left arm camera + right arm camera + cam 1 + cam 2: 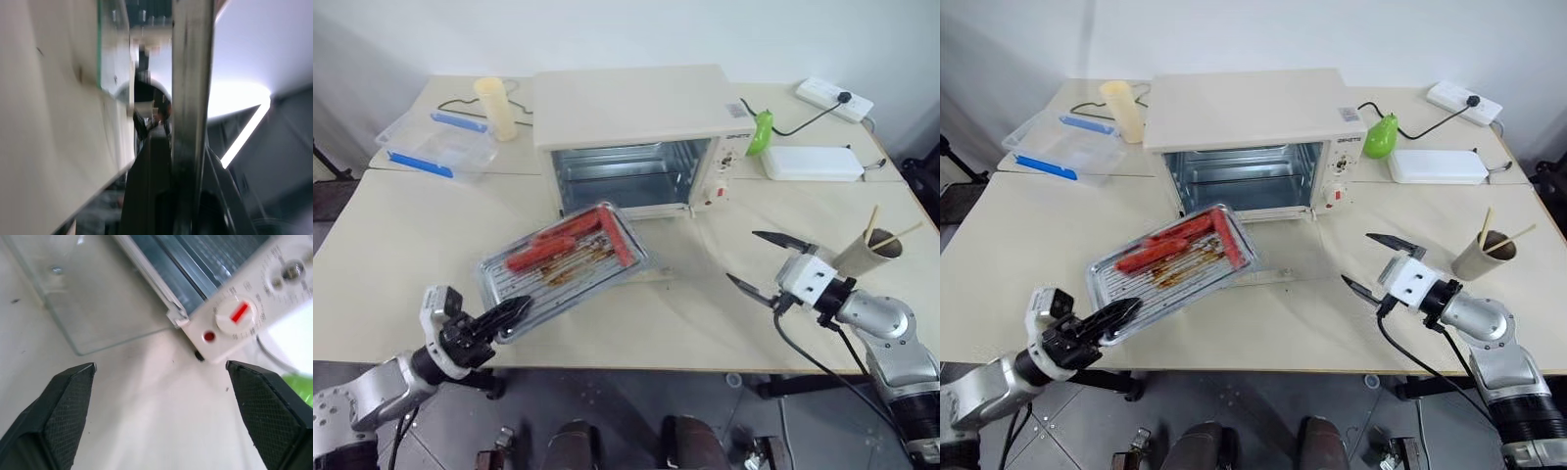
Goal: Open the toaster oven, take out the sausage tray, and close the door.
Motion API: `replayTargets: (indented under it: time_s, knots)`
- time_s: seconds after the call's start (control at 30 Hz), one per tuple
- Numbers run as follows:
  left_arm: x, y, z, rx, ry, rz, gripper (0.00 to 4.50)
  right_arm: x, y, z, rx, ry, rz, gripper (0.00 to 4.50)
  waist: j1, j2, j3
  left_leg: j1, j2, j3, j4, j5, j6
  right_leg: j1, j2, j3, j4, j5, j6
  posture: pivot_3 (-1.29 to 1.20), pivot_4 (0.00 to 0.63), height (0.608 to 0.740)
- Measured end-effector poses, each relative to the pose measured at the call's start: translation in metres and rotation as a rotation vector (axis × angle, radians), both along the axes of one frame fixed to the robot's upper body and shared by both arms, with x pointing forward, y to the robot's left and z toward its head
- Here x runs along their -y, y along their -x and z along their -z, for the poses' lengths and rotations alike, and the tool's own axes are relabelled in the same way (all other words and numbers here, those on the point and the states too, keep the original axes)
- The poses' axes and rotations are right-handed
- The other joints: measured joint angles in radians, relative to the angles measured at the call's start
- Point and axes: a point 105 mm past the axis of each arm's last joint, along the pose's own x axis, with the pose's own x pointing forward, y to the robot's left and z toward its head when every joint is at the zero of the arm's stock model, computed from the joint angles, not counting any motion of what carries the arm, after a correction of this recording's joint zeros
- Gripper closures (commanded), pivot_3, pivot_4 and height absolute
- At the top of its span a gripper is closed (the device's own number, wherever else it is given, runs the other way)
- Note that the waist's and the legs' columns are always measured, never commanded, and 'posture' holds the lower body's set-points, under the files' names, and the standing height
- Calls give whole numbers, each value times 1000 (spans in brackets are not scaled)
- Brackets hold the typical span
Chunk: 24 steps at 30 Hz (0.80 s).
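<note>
Left eye view: shallow rectangular silver sausage tray (558, 262).

Both eye views look down from the head onto the toaster oven (636, 137) front, while the right wrist view, low and close, faces its control-panel corner, sharing that with them.
</note>
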Motion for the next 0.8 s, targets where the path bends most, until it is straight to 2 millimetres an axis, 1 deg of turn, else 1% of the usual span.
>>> replayTargets:
  time_s: [0.1, 0.17, 0.27, 0.33, 0.37, 0.4, 0.43, 0.47, 0.57, 0.7, 0.8]
  knots:
    - [-11, 8, 4, 3, 9, -101, 4500, 0, -1, 6, -55, -21, -14, 675, 1, 0, 0, 0, 0, 0, 0, 0, 0, 0, 0, 1, 0, 0, 0, 0, 150, 740]
    - [-13, 12, 5, 8, 24, -136, 4500, -1, -2, 10, -84, -40, -21, 1326, 4, 0, 0, 0, 0, 0, 0, 0, 0, 0, 0, 2, -1, 0, 0, 0, 150, 740]
    - [-18, 23, 9, 17, 47, -269, 4500, 2, -10, 18, -189, -112, 14, 2365, 1, 0, 0, 0, -1, 1, 0, -1, 1, 0, 0, 4, -1, 0, 0, 0, 150, 740]
    - [-26, 34, 16, -3, 64, -380, 4500, 5, -17, 26, -258, -155, 54, 3032, -3, 0, 0, 0, 0, 2, 0, -1, 1, 0, 0, 4, -2, 0, 0, 0, 150, 740]
    - [-27, 38, 19, -11, 68, -413, 4500, 8, -20, 30, -287, -171, 73, 3413, -1, 0, 0, -1, 0, 2, 0, -1, 1, 0, 0, 4, -2, 0, 0, 0, 150, 740]
    - [-28, 42, 20, -18, 67, -438, 4500, 9, -23, 33, -306, -185, 87, 3657, -1, 0, 0, -1, 0, 2, 0, -1, 1, 0, 1, 4, -3, 0, 0, 0, 150, 740]
    - [-28, 45, 20, -17, 70, -465, 4500, 10, -27, 34, -325, -202, 101, 4098, -1, 0, 0, -1, 0, 2, 0, -1, 1, 0, 1, 4, -4, 0, 0, 0, 150, 740]
    - [-26, 48, 19, -11, 75, -489, 4500, 10, -31, 35, -343, -214, 108, 4369, 1, 0, 0, -1, 0, 3, 0, -1, 2, 0, 0, 4, -6, 0, 0, 0, 150, 740]
    - [-27, 50, 20, -7, 117, -588, 4500, 8, -41, 34, -386, -238, 100, 4369, 5, 1, 0, -2, -1, 2, 0, -1, 4, 1, 0, 5, -9, 0, 0, 0, 150, 740]
    - [-31, 45, 22, -21, 174, -711, 4500, 2, -45, 38, -447, -262, 63, 4369, 3, 1, 0, -2, -1, 3, 0, -1, 4, 1, 0, 5, -8, 0, 0, 0, 150, 740]
    - [-32, 41, 24, -32, 211, -764, 4500, -5, -48, 37, -500, -285, 31, 4369, 2, -2, -2, -2, -1, 3, 0, -1, 4, 1, 1, 4, -8, 0, 0, 0, 150, 740]
